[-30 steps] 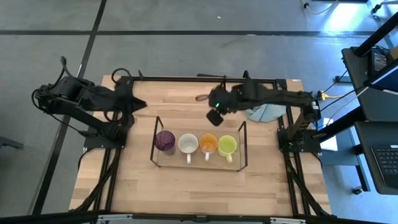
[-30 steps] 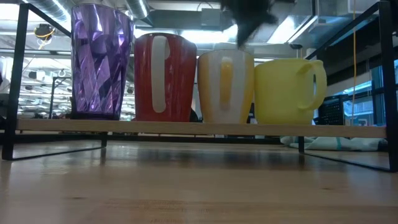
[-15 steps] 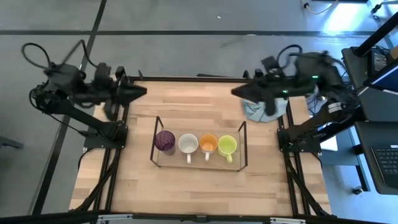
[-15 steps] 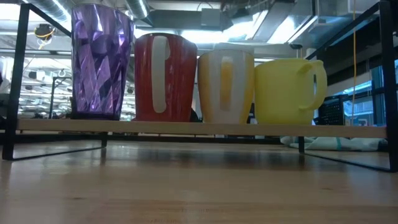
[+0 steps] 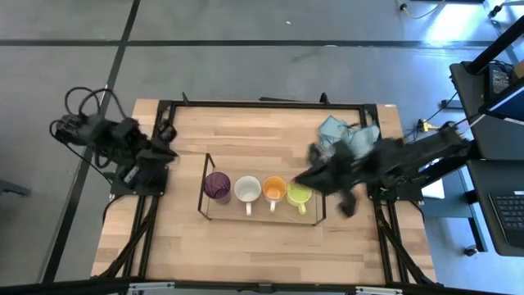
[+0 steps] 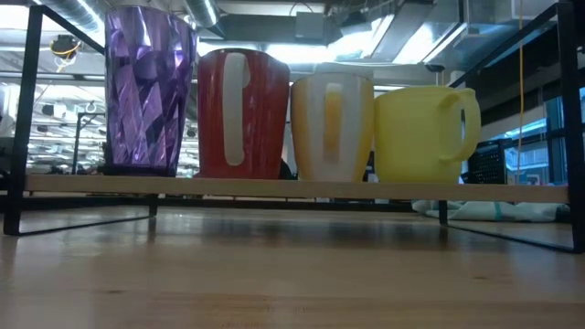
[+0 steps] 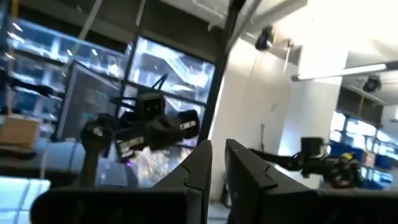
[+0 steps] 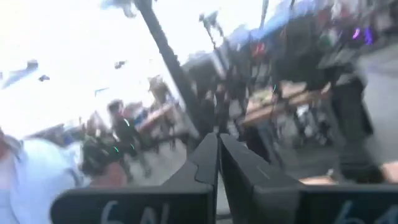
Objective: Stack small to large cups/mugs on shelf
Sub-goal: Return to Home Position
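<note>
Four cups stand upright in a row on the black wire shelf (image 5: 205, 166), resting on its wooden board (image 6: 292, 189): the purple cup (image 5: 217, 187) (image 6: 149, 91), the red mug with white inside (image 5: 247, 190) (image 6: 242, 114), the orange mug (image 5: 274, 189) (image 6: 331, 123) and the yellow-green mug (image 5: 300, 194) (image 6: 420, 132). My right gripper (image 5: 300, 177) (image 8: 217, 155) is shut and blurred, high over the shelf's right end, absent from the low view. My left gripper (image 5: 164, 152) (image 7: 217, 168) is slightly open, drawn in by the table's left edge.
A light blue cloth (image 5: 344, 131) lies crumpled at the far right of the wooden table (image 5: 246, 246), partly under my right arm. The table's black frame (image 5: 262, 104) runs along its edges. Both wrist views look out into the room.
My right arm swung from over the shelf's far side up toward the far right corner, then down to the near right, its gripper now over the shelf's right end. My left arm rose, then folded back toward the table's left edge. The cups stayed still.
</note>
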`<state>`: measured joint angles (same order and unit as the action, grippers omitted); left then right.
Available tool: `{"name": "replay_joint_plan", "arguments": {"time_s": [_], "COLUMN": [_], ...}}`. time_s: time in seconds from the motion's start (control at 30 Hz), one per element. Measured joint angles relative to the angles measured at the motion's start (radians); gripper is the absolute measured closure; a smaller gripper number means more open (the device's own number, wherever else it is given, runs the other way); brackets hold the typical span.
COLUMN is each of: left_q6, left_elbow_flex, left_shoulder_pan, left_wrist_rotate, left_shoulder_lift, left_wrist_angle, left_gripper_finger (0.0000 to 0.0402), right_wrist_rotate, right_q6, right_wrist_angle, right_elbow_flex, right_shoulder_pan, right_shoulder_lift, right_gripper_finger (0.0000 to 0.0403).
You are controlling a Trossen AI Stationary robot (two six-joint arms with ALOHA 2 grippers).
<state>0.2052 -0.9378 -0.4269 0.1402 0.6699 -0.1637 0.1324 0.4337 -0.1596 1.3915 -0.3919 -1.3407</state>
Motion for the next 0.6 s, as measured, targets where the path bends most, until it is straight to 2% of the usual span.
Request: {"name": "replay_joint_plan", "arguments": {"time_s": [0.07,0.17,0.33,0.5,0.6], "left_q6": [-0.019,-0.077,-0.165,-0.312,-0.37], "left_elbow_flex": [0.062,0.104,0.158,0.273,0.381], "left_shoulder_pan": [0.002,0.007,0.008,0.008,0.007], "left_wrist_rotate": [0.017,0.034,0.041,0.149,0.143], "left_shoulder_lift": [-0.094,-0.255,-0.475,-0.608,-0.669], "left_wrist_angle": [0.006,0.053,0.187,0.202,0.087], "left_gripper_finger": [0.036,0.036,0.036,0.036,0.036], "right_wrist_rotate": [0.032,0.15,0.253,0.256,0.136], "right_q6": [-0.005,-0.025,-0.17,-0.271,-0.353], "right_wrist_angle": [-0.039,-0.044,-0.097,-0.187,-0.392], "right_elbow_flex": [-0.113,-0.28,-0.5,-0.725,-0.874], "right_shoulder_pan": [0.0,-0.016,-0.056,-0.035,-0.01], "right_shoulder_lift": [0.121,0.313,0.557,0.702,0.773], "right_gripper_finger": [0.0383,0.0383,0.0383,0.0383,0.0383]}}
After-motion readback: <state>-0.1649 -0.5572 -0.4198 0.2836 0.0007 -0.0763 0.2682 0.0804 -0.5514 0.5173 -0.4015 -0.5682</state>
